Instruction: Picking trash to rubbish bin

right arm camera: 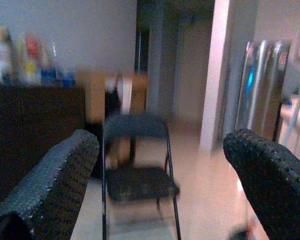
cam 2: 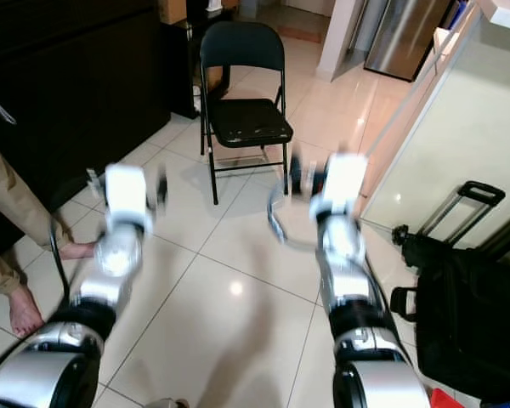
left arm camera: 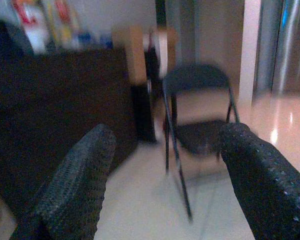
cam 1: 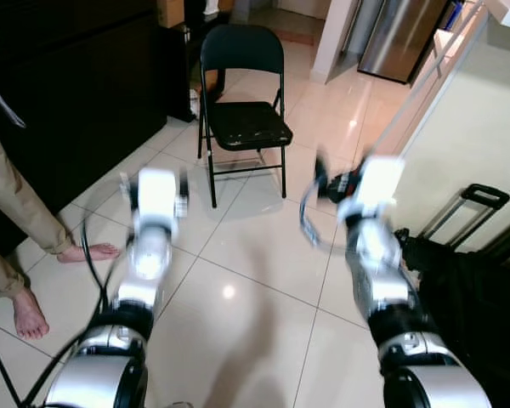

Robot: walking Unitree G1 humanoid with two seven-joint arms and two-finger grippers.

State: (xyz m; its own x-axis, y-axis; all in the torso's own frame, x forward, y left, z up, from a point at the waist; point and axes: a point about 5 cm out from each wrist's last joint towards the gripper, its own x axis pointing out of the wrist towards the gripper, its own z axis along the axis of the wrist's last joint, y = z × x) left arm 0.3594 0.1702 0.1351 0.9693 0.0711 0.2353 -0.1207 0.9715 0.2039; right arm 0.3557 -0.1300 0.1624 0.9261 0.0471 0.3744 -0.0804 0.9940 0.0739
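While no trash shows yet, we hold the left gripper [left arm camera: 160,180] and right gripper [right arm camera: 160,185] wide apart and empty, scanning the floor [cam 1: 238,280] past the folding chair [cam 1: 242,119].

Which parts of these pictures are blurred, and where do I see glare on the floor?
In the left eye view both forearms are smeared by motion, while the folding chair stays sharp; bright glare lies on the tiled floor between the arms. In both wrist views the chair and background are soft and blurred, but the black fingers look fairly sharp, set wide apart.
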